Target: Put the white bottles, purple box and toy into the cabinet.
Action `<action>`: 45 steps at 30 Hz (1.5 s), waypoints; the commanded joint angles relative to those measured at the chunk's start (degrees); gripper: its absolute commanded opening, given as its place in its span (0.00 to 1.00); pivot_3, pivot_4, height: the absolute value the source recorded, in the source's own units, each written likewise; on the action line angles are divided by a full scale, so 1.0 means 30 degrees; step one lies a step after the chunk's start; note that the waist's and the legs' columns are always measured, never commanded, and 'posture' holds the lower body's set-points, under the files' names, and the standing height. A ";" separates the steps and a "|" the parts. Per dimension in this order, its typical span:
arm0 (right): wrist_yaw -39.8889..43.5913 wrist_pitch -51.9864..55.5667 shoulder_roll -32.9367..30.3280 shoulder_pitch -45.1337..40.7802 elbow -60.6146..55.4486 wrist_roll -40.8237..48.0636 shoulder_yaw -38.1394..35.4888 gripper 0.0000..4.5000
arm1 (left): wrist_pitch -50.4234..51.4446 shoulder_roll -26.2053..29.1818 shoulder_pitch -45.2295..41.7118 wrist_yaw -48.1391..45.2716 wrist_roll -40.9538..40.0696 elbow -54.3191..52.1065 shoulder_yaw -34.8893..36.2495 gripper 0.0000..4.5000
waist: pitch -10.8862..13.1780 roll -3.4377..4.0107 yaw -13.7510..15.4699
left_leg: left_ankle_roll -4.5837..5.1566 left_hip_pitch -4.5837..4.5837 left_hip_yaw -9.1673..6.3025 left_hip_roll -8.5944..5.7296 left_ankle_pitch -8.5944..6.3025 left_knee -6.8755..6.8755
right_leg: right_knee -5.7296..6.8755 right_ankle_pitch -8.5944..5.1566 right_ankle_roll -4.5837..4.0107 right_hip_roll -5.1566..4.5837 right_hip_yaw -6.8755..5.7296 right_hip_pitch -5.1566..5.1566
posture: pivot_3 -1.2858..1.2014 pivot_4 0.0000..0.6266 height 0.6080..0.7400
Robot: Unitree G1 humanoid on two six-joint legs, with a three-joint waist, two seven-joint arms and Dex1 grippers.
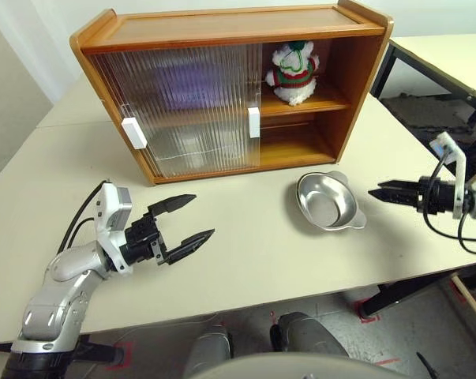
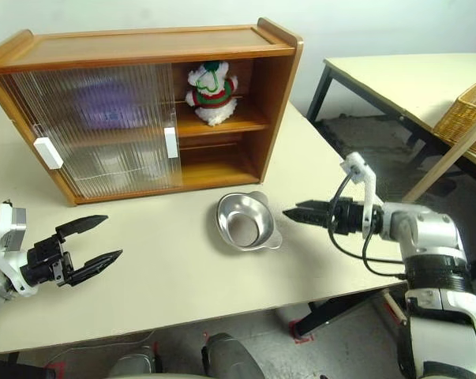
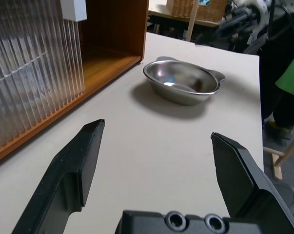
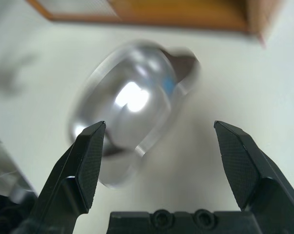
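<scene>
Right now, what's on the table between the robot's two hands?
Just the steel bowl, nearer the right gripper than the left gripper. Both grippers are open, and the table between them is otherwise bare, as the eye views show.

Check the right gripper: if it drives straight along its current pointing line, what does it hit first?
Most likely the steel bowl. The right gripper is open, empty, and aimed at the bowl's near rim; its wrist view has the bowl between the fingers. Height over the rim is unclear.

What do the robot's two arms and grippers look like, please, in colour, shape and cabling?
Both arms have glossy silver-grey shells. Each gripper, left gripper and right gripper, has two black tapered, pointed jaws on a black base with two visible screws. Black cables loop along each wrist, and a white box-shaped module sits on each wrist.
</scene>
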 commanded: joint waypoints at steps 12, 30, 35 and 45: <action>-0.0004 0.6639 -0.0585 0.1146 -0.2376 0.2052 0.0706 0.99 | 0.0141 0.0101 0.0236 -0.0202 0.0079 -0.0039 0.0004 1.00 | 0.0144 0.0018 0.0076 | 0.0004 -0.0024 0.0117 -0.0091 -0.0049 -0.0152 | 0.0003 -0.0222 0.0031 0.0043 -0.0001 -0.0020 | 0.45 0.08 1.00; -0.0904 0.9295 0.0031 0.2282 -0.5294 0.4493 0.1204 0.69 | 0.0138 0.0171 0.0385 -0.0128 0.0025 -0.0235 0.0216 1.00 | 0.0164 -0.0019 0.0293 | 0.0037 0.0008 0.0079 -0.0209 -0.0085 -0.0125 | 0.0004 -0.0276 0.0086 -0.0008 0.0001 0.0049 | 0.46 0.07 1.00; -0.0827 0.9592 -0.0227 0.2161 -0.5153 0.5090 0.1053 0.26 | 0.0157 0.0197 0.0303 -0.0114 0.0018 -0.0190 0.0236 1.00 | 0.0163 -0.0019 0.0307 | 0.0038 0.0009 0.0085 -0.0221 -0.0085 -0.0125 | 0.0004 -0.0276 0.0088 -0.0004 0.0000 0.0050 | 0.45 0.07 1.00; -0.0861 0.9674 -0.0361 0.1757 -0.4553 0.6125 0.0419 0.00 | 0.0162 0.0141 -0.0307 -0.0203 0.0077 0.0209 0.0019 1.00 | 0.0156 -0.0026 0.0377 | 0.0039 0.0022 0.0070 -0.0226 -0.0084 -0.0095 | 0.0007 -0.0273 0.0097 -0.0014 -0.0006 0.0089 | 0.45 0.06 1.00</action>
